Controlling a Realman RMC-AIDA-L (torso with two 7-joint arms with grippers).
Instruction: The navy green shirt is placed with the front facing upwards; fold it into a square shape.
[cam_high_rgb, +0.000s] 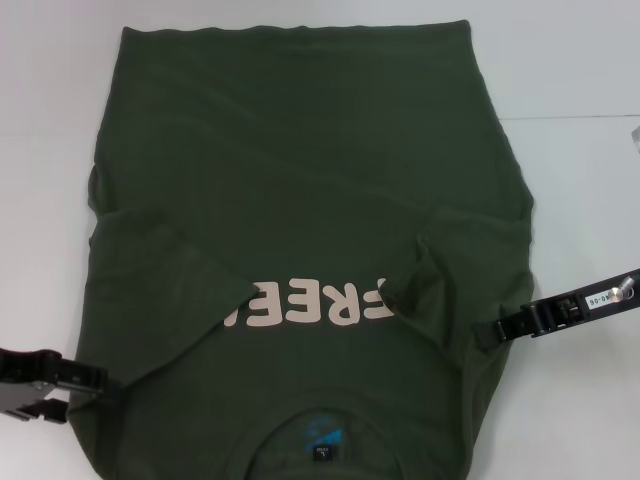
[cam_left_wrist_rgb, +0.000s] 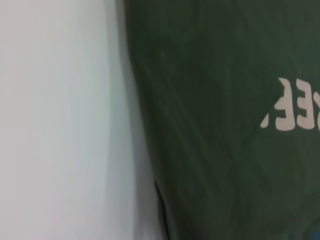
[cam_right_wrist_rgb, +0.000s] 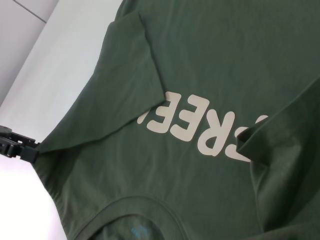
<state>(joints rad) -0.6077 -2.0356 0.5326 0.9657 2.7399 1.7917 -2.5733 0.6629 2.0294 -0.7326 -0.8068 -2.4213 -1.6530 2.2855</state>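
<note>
Your head camera looked down over the whole shirt (cam_high_rgb: 300, 200). Both wrist cameras sat closer, sharing its pink lettering (cam_right_wrist_rgb: 200, 127) with the head view.

Looks like a lab or test bench, no homely furnishing anywhere. Plain white table (cam_high_rgb: 570, 180) under the shirt (cam_high_rgb: 300, 180), bare pale surface on every side of it. Black gripper (cam_high_rgb: 490, 333) with a small printed tag beside the shirt.

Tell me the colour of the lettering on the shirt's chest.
Pale pink lettering on the dark olive-green shirt; clearest in the right wrist view.
</note>
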